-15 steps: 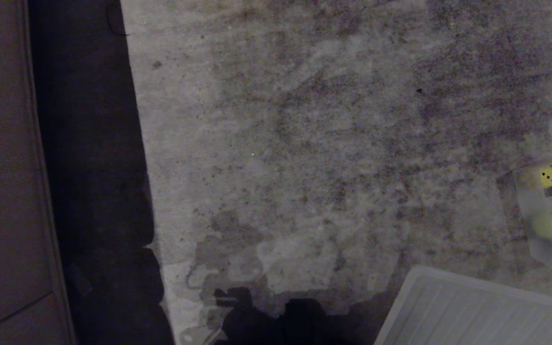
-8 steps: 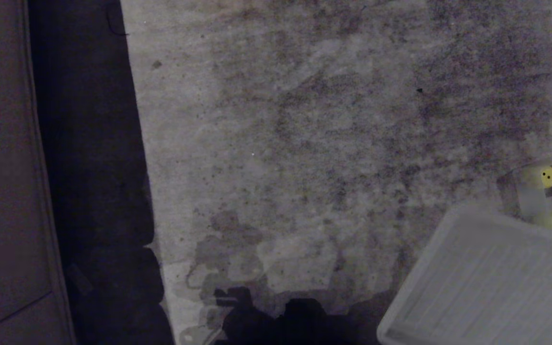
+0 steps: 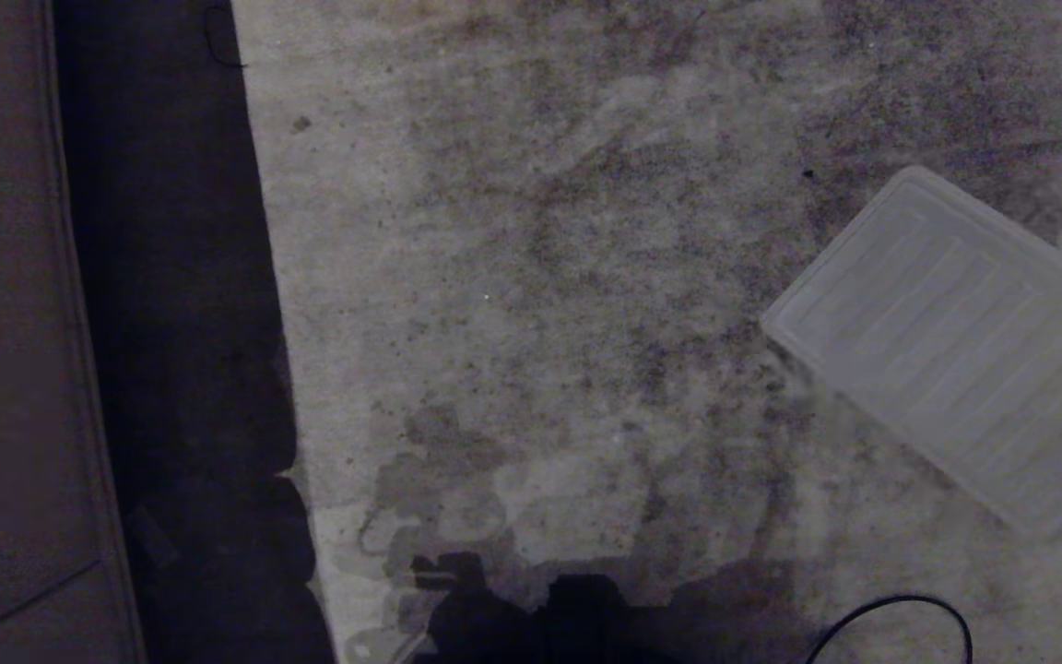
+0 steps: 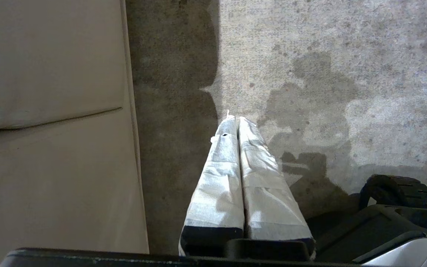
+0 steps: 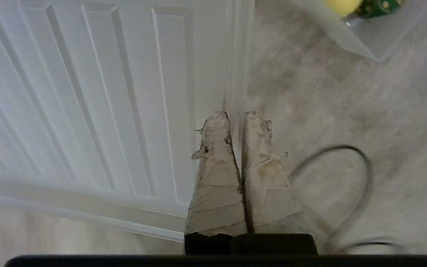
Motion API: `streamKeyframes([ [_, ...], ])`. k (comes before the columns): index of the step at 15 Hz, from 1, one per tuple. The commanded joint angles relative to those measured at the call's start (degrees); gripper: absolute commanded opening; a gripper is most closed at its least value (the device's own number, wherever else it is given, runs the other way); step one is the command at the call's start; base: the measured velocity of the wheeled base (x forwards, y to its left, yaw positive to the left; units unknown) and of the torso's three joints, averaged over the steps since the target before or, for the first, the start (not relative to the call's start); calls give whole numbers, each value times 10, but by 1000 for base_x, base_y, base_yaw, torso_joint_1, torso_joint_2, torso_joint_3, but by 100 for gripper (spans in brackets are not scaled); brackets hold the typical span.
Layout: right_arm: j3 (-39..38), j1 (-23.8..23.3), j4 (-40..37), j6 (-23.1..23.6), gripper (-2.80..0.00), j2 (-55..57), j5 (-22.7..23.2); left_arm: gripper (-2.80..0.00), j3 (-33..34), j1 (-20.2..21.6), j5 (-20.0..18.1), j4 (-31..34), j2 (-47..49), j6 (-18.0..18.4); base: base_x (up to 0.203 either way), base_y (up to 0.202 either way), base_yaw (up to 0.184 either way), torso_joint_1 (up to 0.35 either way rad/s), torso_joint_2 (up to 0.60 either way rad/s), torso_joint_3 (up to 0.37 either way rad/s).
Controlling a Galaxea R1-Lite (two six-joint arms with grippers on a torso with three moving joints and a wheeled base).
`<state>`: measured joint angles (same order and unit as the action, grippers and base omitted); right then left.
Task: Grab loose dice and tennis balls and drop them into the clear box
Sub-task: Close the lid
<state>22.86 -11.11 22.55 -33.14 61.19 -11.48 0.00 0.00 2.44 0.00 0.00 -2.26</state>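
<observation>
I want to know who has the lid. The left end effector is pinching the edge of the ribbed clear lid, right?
Not quite. It is the right end effector that pinches the edge of the ribbed clear lid, as the right wrist view shows. The left end effector is shut on nothing, over the floor.
</observation>
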Motion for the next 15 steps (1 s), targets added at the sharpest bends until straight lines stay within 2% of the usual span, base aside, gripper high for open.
streamKeyframes([
  [1,31,-102,80,-63,-280,203,22,-280,1,0,0,0,0,0,0,0,0,0,0,0],
  [2,55,-160,98,-101,-280,240,55,-280,1,0,1,0,0,0,0,0,0,0,0,0],
  [4,98,-253,110,-161,-280,293,149,-280,1,0,1,0,1,0,0,0,0,0,0,0],
  [7,115,-327,98,-240,-280,313,345,-280,1,0,1,0,0,0,0,0,0,0,0,0],
  [8,117,-346,97,-257,-280,326,379,-280,1,0,0,0,1,0,0,0,0,0,0,0],
  [10,118,-360,98,-265,-280,364,405,-280,1,0,0,0,0,0,0,0,0,0,0,0],
  [13,153,-423,107,-263,-280,422,497,-280,1,0,0,0,1,0,0,0,0,0,0,0],
  [15,191,-446,107,-251,-280,464,515,-280,1,0,1,0,1,0,0,0,0,0,0,0],
])
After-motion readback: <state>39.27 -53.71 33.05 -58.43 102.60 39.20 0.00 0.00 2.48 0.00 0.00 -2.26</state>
